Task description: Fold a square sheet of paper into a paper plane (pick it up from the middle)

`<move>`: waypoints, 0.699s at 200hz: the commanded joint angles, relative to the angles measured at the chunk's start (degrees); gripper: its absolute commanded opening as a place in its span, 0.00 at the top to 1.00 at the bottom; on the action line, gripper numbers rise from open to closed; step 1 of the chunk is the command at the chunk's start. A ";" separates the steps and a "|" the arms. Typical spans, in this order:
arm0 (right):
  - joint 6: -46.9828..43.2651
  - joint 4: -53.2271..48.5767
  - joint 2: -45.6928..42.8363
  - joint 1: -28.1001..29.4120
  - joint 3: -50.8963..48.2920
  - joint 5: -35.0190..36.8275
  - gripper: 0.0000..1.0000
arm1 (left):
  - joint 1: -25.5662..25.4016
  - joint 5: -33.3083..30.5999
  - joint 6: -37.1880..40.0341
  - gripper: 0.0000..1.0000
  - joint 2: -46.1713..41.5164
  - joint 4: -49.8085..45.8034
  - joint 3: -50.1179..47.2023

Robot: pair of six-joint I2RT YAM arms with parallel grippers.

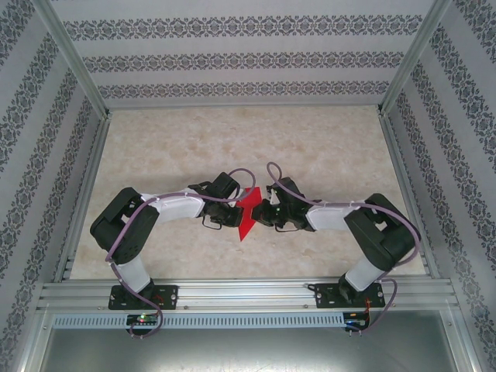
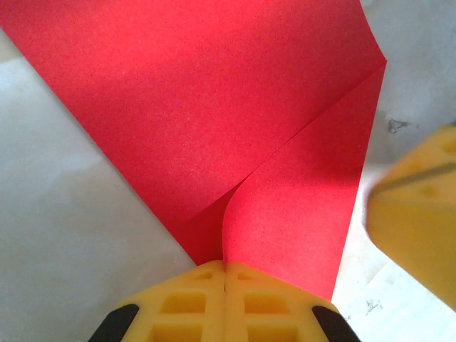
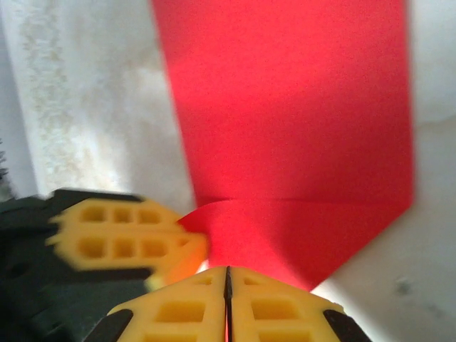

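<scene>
Marbled tabletop (image 1: pixel 232 139) | creased square sheet of paper (image 2: pixel 214 107) is held mid-table | left gripper (image 2: pixel 225 267) is clamped on its edge, right gripper is shut beside it.

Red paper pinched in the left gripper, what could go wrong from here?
Only the left gripper pinches the thin red folded paper sheet near its edge. The grip looks shallow; it might slip. The two grippers sit close together and could collide.
</scene>
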 commanded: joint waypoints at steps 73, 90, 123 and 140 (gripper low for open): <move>8.05 12.30 8.42 4.19 -3.29 -3.15 0.92 | 0.25 -1.66 0.78 1.00 0.36 -3.70 -0.01; 8.17 11.92 8.11 4.12 -3.74 -2.58 0.92 | 0.25 -1.79 0.75 1.00 0.41 -3.70 0.01; 7.33 7.62 1.93 4.87 -3.14 -2.09 0.91 | 0.25 -1.96 0.75 1.00 0.31 -3.70 -0.10; 6.33 3.68 0.40 5.93 -1.90 -1.30 0.91 | 0.23 -2.03 0.73 1.00 0.32 -3.70 -0.01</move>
